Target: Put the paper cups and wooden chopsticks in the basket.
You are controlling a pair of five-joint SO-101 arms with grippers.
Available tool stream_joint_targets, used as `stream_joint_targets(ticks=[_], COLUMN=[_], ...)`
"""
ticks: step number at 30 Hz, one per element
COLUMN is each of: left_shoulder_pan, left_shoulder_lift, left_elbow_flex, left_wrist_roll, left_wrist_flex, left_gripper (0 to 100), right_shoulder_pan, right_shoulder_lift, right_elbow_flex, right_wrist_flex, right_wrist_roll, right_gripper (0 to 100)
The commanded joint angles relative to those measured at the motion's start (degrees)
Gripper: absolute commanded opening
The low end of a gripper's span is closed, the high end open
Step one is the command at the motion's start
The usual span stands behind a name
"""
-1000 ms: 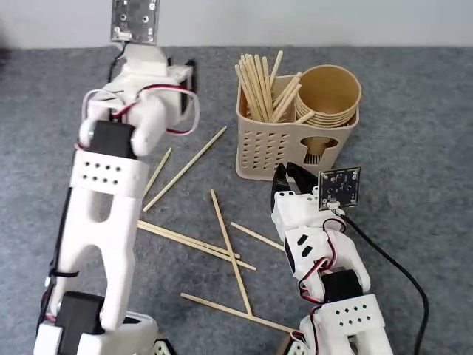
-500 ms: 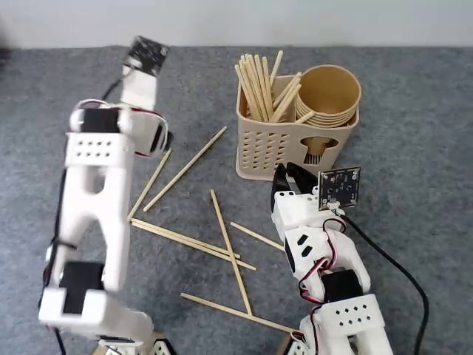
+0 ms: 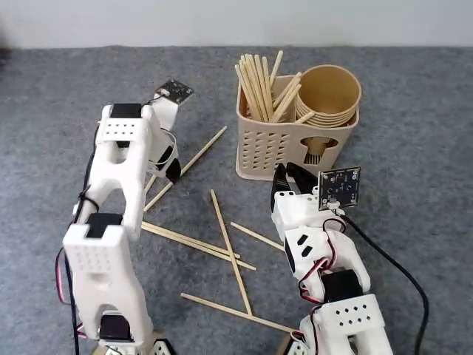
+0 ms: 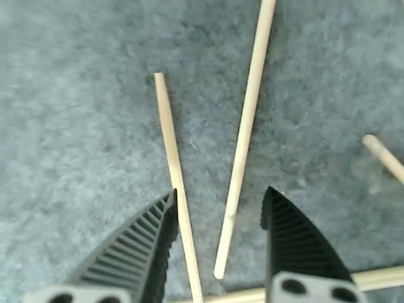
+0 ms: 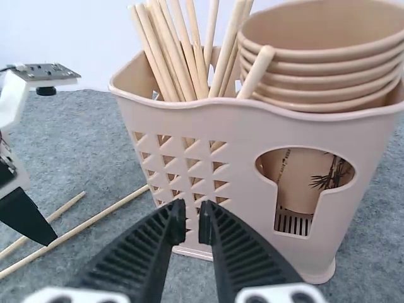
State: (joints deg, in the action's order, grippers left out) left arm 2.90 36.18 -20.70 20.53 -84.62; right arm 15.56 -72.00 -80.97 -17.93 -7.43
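Observation:
The beige basket (image 3: 281, 144) (image 5: 252, 164) holds a stack of paper cups (image 3: 329, 92) (image 5: 315, 57) and a bundle of wooden chopsticks (image 3: 259, 85) (image 5: 170, 50). Several loose chopsticks lie on the grey mat to its left and front. My left gripper (image 3: 170, 166) (image 4: 221, 208) hangs open just above two of them, a short chopstick (image 4: 172, 164) beside one finger and a longer chopstick (image 3: 198, 157) (image 4: 247, 126) between the fingers. My right gripper (image 3: 290, 176) (image 5: 190, 218) is shut on nothing, close in front of the basket.
More chopsticks lie between the arms: a crossed pair (image 3: 192, 242), one long stick (image 3: 230, 251), a short one (image 3: 256, 236) and one near the front (image 3: 236, 313). A black cable (image 3: 392, 266) runs along the right arm. The mat's right side has free room.
The left arm folded back from the far side of the mat and dropped its gripper down over the chopsticks left of the basket. The right arm has kept still.

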Motion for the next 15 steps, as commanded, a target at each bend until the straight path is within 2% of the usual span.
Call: stream_joint_targets(ticks=[1, 7, 15], left_shoulder_pan=[0.53, 0.26, 1.41], left_shoulder_lift=[4.57, 14.24, 22.15], left_elbow_flex=[-10.86, -23.78, -34.68], left_wrist_roll=[0.88, 0.97, 0.88], left_wrist_flex=[-5.36, -11.96, -15.12], left_gripper=[21, 21, 21], right_shoulder_pan=[-0.48, -0.48, -0.48], right_shoulder_lift=[0.22, 0.22, 0.22], right_elbow_flex=[0.62, 0.62, 0.62], right_wrist_flex=[1.19, 1.19, 1.19], right_wrist_roll=[-0.09, -0.09, -0.09], right_gripper=[5.3, 5.3, 5.3])
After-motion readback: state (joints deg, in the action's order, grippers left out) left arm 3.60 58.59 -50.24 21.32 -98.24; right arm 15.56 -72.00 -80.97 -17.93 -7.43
